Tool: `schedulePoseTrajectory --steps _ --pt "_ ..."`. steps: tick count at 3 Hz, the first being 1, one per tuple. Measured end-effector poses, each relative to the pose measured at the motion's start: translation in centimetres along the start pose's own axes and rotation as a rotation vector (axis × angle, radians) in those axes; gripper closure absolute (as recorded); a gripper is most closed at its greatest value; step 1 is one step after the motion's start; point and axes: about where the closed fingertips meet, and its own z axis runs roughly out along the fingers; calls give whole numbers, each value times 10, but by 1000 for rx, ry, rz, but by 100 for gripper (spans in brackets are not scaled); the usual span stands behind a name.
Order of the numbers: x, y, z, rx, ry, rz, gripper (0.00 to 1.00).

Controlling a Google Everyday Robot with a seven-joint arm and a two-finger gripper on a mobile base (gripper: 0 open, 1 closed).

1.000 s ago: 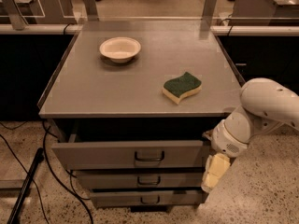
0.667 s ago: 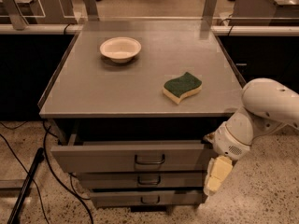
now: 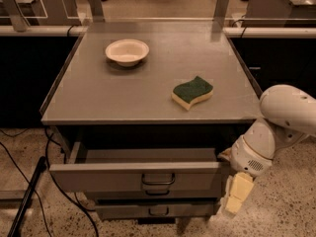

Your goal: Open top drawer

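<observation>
**Top drawer sitting pulled out**

You've got the top drawer [image 3: 113, 176] sticking well out from under the grey table [image 3: 98, 100], with its dark wire handle [image 3: 158, 180] facing you. The gripper [image 3: 236, 195] hangs just off the drawer's right end, pointing down (can't tell if it's open, closed or gripping anything). Up top sit a white bowl [image 3: 127, 51] and a green-and-yellow sponge [image 3: 192, 92], apart from each other.

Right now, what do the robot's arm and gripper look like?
The arm is a smooth white shell made of rounded, bulbous segments. Its wrist is a white ball with a thin tan seam and a small dark dotted patch underneath. The gripper, low beside the right end of the top drawer, is pale cream-yellow and blocky. No cables or markings show.
</observation>
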Motion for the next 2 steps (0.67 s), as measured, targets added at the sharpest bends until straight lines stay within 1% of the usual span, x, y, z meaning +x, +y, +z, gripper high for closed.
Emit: schedulePoseTrajectory --steps 1,2 --pt "8 19 -4 -46 24 13 0" --pt "8 20 -4 -49 26 13 0"
